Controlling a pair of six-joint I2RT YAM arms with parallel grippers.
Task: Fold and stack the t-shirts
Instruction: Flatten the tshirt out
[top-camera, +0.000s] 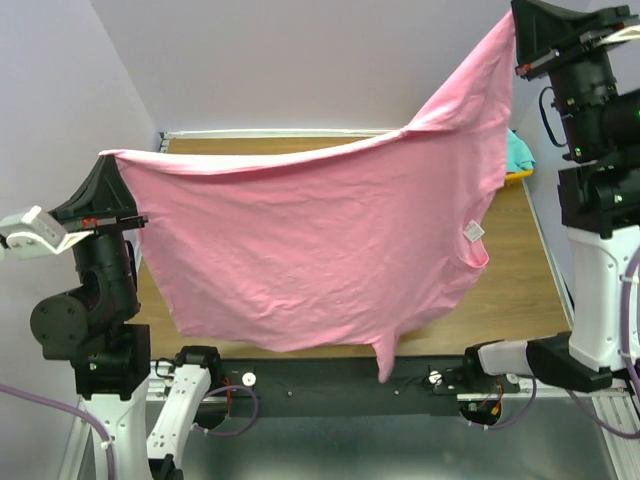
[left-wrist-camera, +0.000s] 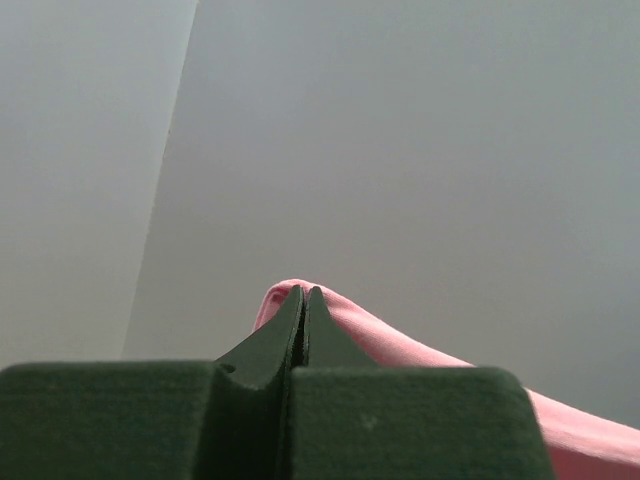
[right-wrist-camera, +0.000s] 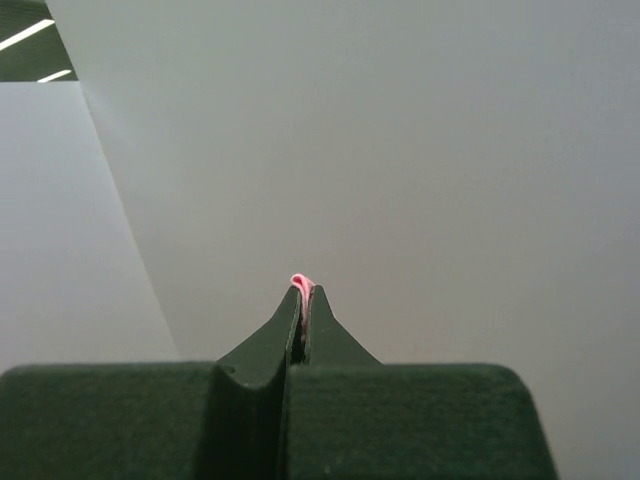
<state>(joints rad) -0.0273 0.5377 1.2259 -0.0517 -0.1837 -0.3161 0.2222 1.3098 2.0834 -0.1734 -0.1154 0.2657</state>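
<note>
The pink t-shirt (top-camera: 320, 250) hangs in the air above the table (top-camera: 525, 270), stretched between the two arms. At about 9 o'clock in the top view, the left gripper (top-camera: 108, 158) has its fingers pressed together on one corner of the cloth. The right gripper (top-camera: 518, 20), higher up at about 1 o'clock, pinches another corner, and its wrist view shows only a sliver of pink above the closed tips. The span between them sags a little, and a loose tail of cloth dangles toward 6 o'clock over the near edge. A teal shirt (top-camera: 518, 150) lies in the yellow bin (top-camera: 520, 178) at about 2 o'clock, partly behind the raised cloth. The step in hand looks like spreading the shirt so it can be laid flat for folding. To do it well, I judge the arms should first level the held edge, since the right end sits much higher. They should then draw apart just enough to take out the sag without tugging the thin right-hand pinch free. Letting the lower hem touch the wood first, then carrying the held edge away from it, should settle the body smooth rather than bunched. The dangling tail needs to land on the table, not over its edge.
</note>
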